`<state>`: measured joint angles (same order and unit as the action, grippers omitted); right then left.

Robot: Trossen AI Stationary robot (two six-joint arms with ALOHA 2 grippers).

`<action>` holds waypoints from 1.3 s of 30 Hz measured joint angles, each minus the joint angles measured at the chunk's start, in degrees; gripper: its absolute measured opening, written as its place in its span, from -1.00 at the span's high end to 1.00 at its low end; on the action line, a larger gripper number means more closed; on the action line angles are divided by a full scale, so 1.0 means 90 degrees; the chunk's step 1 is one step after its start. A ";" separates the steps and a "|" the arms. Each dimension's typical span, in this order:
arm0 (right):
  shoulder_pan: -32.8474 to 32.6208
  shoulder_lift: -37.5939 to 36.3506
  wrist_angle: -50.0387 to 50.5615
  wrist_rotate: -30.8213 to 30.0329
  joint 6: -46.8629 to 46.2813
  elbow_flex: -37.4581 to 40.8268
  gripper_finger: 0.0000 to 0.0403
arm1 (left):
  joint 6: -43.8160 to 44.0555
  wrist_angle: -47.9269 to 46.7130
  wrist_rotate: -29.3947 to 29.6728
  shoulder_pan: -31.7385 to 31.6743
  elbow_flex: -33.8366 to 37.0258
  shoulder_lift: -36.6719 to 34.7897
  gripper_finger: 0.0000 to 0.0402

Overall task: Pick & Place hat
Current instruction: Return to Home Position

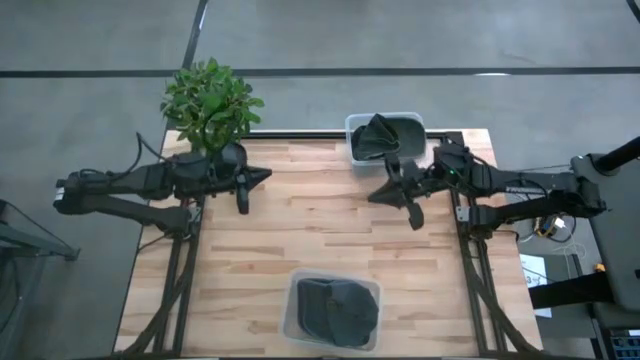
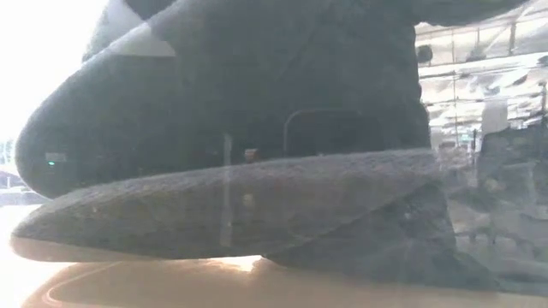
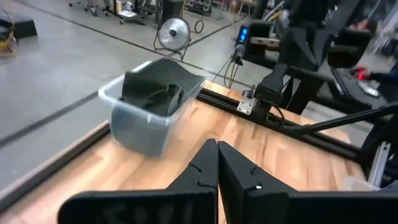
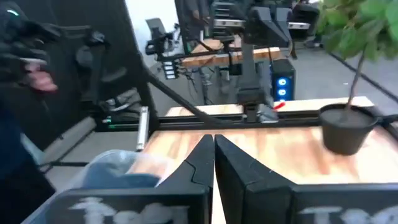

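Observation:
Two clear plastic bins each hold a dark grey hat. One bin [image 1: 385, 138] stands at the table's far edge, and its hat [image 3: 158, 87] rises above the rim. The other bin [image 1: 332, 312] sits at the near edge with a hat [image 1: 335, 305] lying inside; that hat [image 2: 257, 205] fills the low view. My left gripper [image 1: 267, 177] [image 3: 217, 149] hovers shut over the table's left half, pointing right toward the far bin. My right gripper [image 1: 373, 196] [image 4: 213, 142] hovers shut just near of the far bin, pointing left.
A potted plant [image 1: 210, 100] [image 4: 348, 127] stands at the far left corner, beside my left arm. Bare wood [image 1: 320, 230] lies between the two grippers and the near bin. A person [image 4: 34, 68] shows in the room beyond the table.

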<state>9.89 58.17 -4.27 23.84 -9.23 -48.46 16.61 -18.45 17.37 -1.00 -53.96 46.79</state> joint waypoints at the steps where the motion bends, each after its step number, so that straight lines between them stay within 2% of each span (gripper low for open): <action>1: -0.0002 -0.0131 -0.0170 0.0015 -0.0096 0.0252 0.96 | 0.0148 0.0117 0.0002 0.0000 0.0260 -0.0172 0.99; 5: 0.0022 -0.0682 -0.0413 -0.0418 -0.0448 0.1202 0.96 | 0.0365 0.0203 0.0044 -0.0002 0.1124 -0.0887 0.99; 8: 0.0009 -0.1076 -0.0452 -0.0647 -0.0522 0.1812 0.96 | -0.0204 0.0011 0.0227 -0.0002 0.1687 -0.1350 0.99; 10: 0.0011 -0.1286 -0.0492 -0.0654 -0.0360 0.2171 0.96 | -0.0219 -0.0229 0.0120 0.0018 0.2044 -0.1643 0.99; 15: -0.0120 -0.1856 -0.0778 -0.0540 0.0678 0.2969 0.96 | -0.0143 0.1102 -0.0108 0.0032 0.3079 -0.2386 0.99; 19: -0.0108 -0.2257 -0.1903 -0.0691 0.0690 0.3715 0.96 | -0.0708 0.2393 -0.0712 0.0066 0.3901 -0.2973 0.99; 22: -0.0119 -0.2559 -0.2968 -0.0643 0.0506 0.4309 0.96 | -0.1313 0.2800 -0.1253 0.0084 0.4346 -0.3301 0.99; 26: -0.0115 -0.2879 -0.3268 -0.0673 0.0306 0.4957 0.96 | -0.1161 0.2856 -0.1174 0.0078 0.4864 -0.3617 0.99; 31: -0.0114 -0.3134 -0.3603 -0.0677 0.0430 0.5328 0.96 | -0.1366 0.3227 -0.1051 0.0080 0.5322 -0.3889 0.99; 39: -0.0112 -0.3164 -0.2946 -0.0863 0.0666 0.5327 0.96 | -0.1215 0.3217 -0.0983 0.0076 0.5773 -0.3981 0.99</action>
<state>8.88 29.69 -30.78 16.08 -3.23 -0.51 5.67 10.51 8.52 -0.32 -2.00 10.97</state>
